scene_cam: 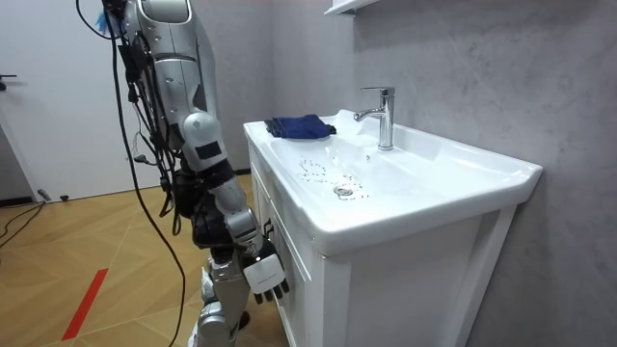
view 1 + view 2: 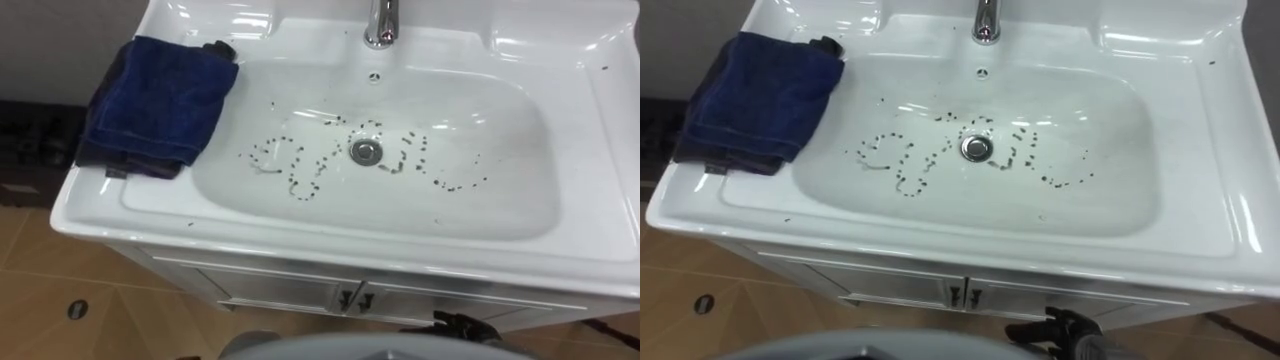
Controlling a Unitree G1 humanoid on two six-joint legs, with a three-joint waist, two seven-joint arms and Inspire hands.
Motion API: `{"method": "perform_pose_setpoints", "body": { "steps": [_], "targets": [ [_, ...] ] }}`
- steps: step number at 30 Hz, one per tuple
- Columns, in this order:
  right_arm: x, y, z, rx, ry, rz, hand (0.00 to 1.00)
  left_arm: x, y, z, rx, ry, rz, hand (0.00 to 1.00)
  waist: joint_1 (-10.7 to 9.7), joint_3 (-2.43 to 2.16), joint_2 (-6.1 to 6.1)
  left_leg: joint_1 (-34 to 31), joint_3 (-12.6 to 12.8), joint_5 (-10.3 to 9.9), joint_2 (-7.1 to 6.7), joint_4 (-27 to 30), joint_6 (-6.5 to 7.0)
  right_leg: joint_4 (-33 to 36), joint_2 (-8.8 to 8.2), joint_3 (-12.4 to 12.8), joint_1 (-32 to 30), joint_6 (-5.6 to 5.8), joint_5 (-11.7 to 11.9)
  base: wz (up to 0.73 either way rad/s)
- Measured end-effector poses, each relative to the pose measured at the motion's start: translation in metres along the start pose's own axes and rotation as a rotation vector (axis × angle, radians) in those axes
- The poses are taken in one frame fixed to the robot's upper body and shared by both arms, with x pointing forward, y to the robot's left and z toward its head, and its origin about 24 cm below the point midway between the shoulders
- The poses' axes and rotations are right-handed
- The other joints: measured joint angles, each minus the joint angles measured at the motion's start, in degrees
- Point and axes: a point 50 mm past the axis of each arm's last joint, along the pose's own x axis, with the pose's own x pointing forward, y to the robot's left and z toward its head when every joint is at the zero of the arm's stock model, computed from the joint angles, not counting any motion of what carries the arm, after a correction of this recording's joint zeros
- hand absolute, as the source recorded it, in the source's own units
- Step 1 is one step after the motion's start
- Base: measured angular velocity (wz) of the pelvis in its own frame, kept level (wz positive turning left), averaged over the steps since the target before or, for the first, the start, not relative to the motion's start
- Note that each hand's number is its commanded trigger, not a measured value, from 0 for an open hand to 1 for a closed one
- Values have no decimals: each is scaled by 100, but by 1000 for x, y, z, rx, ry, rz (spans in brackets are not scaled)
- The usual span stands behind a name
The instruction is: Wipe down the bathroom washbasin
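The white basin (image 2: pixel 330 235) has dark specks (image 2: pixel 300 172) scattered in curved lines around its drain (image 2: pixel 366 151). A folded dark blue cloth (image 2: pixel 160 100) lies on the basin's left rim, partly over the edge of the bowl. I stand right in front of the basin. My right hand (image 1: pixel 265 273) hangs low beside the cabinet, below the rim, with relaxed fingers and nothing in it. Its dark fingers (image 2: pixel 465 327) show at the bottom of the left eye view. No hand touches the cloth.
A chrome tap (image 2: pixel 381 25) rises at the back of the basin. Below the rim are the white cabinet doors (image 2: pixel 300 292). A grey wall (image 1: pixel 463 67) stands behind the basin. Wooden floor (image 1: pixel 77 241) stretches out behind me.
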Motion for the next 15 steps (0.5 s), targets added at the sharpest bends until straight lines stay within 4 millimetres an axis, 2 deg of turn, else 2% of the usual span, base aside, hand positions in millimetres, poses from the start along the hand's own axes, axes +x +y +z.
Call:
{"method": "perform_pose_setpoints", "body": {
  "steps": [5,11,15],
  "targets": [
    [0,0,1,-1,1,-7,0,0,0,0,-16,-1,-2,0,0,8,-11,-5,-5,-1,1,-16,1,-1,0,3,-1,0,0,0],
    [0,0,1,1,9,-8,0,0,-1,-6,-108,16,5,0,-9,-3,3,-2,-35,-1,-2,4,1,-4,-1,5,-4,-1,-1,0],
    [0,-1,1,8,13,-9,0,0,-1,-17,-232,41,10,0,-5,28,-38,11,-97,-5,-20,-25,-4,-23,0,-6,71,1,-4,7]
  ]
}}
